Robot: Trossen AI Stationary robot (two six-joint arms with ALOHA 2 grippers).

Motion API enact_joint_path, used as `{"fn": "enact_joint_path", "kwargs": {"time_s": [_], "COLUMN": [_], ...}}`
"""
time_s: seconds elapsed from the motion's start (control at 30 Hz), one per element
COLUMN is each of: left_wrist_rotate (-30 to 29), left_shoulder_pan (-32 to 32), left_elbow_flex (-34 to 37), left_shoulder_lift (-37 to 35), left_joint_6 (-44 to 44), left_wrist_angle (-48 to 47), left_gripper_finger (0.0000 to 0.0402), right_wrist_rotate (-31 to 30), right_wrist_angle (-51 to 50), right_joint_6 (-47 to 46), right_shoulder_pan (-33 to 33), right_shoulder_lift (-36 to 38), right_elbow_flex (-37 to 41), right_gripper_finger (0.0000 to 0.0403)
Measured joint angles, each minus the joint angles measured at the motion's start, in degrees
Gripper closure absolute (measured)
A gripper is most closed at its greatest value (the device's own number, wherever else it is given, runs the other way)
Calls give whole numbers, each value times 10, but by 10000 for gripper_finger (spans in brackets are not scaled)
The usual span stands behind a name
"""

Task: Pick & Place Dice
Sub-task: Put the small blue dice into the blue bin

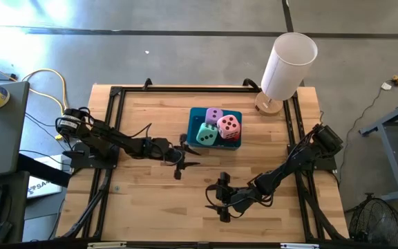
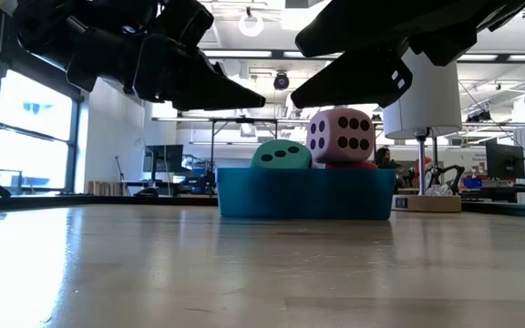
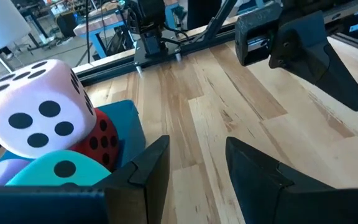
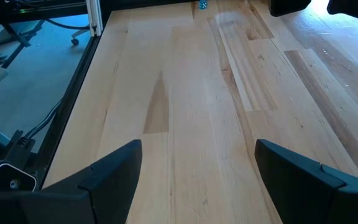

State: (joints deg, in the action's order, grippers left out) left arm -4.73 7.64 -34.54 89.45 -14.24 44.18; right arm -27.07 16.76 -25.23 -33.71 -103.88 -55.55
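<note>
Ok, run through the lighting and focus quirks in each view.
High view: sun glare washes out the floor at upper left. Low view: both arms are dark silhouettes against bright ceiling lights, and the near table blurs. Left wrist view: the pink die looms large and soft. Right wrist view: blue cast beside the table, glare on the far boards.

Both arms are dark, nearly black, built of slim jointed links that widen into blocky housings at the joints. The left arm (image 1: pixel 116 144), at the left of the overhead frame, has thin black cables looping beside its links and a pale ring at its shoulder joint. The right arm (image 1: pixel 292 162), at lower right, has the same black cabling. Each ends in two matte black, wedge-shaped fingers (image 4: pixel 303 180) with flat, angular faces tapering to blunt points.
</note>
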Motion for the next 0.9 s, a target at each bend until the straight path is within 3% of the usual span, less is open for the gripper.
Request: {"fn": "enact_joint_path", "kwargs": {"time_s": [0.2, 0.5, 0.9], "left_wrist_rotate": [0, 1, -1], "left_shoulder_pan": [0, -11, -55], "left_elbow_flex": [0, 0, 0], "left_shoulder_lift": [0, 0, 0], "left_joint_6": [36, 0, 94], "left_wrist_angle": [0, -1, -29], "left_gripper_finger": [251, 251, 251], "right_wrist_rotate": [0, 0, 0], "right_wrist_angle": [0, -1, -1], "right_joint_6": [0, 0, 0], "right_shoulder_pan": [0, 0, 0], "right_shoulder_lift": [0, 0, 0], "right_elbow_flex": [0, 0, 0], "right_gripper_finger": [98, 98, 98]}}
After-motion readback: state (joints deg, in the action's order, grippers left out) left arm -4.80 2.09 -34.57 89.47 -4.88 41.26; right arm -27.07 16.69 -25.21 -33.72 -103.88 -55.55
